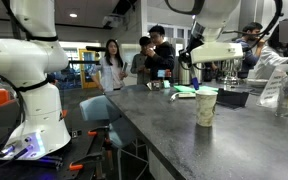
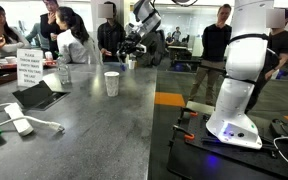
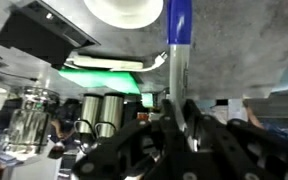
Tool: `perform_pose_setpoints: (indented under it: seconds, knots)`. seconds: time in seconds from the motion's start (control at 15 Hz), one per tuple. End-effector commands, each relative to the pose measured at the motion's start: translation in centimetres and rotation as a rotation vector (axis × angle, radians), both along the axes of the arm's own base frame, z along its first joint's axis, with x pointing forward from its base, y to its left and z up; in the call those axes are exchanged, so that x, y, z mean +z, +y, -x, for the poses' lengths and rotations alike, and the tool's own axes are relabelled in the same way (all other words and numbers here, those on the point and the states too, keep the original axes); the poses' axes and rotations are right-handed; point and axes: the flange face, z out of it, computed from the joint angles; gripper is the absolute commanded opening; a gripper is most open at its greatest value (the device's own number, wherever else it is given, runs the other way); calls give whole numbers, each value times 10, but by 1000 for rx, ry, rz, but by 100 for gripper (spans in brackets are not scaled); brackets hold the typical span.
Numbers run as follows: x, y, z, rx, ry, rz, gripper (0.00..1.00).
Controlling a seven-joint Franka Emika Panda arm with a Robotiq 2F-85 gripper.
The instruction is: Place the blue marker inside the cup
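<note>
In the wrist view my gripper (image 3: 174, 125) is shut on the blue marker (image 3: 179, 40). Its pale barrel runs out from between the jaws and ends in the deep blue tip. The cup's round mouth (image 3: 124, 10) shows at the picture's edge, beside the marker tip. In both exterior views the tall pale cup (image 1: 206, 106) (image 2: 111, 84) stands upright on the grey table. My gripper (image 1: 191, 62) (image 2: 134, 45) hangs above the table, beyond the cup and apart from it. The marker is small but can be made out there.
A clear plastic bottle (image 1: 287, 95) (image 2: 63, 70), a black tablet (image 2: 39, 95), a printed sign (image 2: 29, 68) and a flat green item (image 1: 184, 93) are on the table. Steel urns (image 3: 99, 115) stand at the far end. Several people stand around it.
</note>
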Motion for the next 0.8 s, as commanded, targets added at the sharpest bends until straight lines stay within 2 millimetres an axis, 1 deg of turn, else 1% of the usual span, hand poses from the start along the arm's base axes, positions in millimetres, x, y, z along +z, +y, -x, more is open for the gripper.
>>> perform_pose_setpoints:
  seconds: [0.0, 0.13, 0.4, 0.53, 0.73]
  knots:
    - [3, 5, -14, 87, -41, -42, 5]
    - [0, 6, -23, 95, -46, -47, 5]
    - [-13, 2, -41, 79, -49, -130, 5]
    - [-21, 0, -47, 72, -51, -176, 5]
    - [-40, -10, -50, 52, -32, -226, 5]
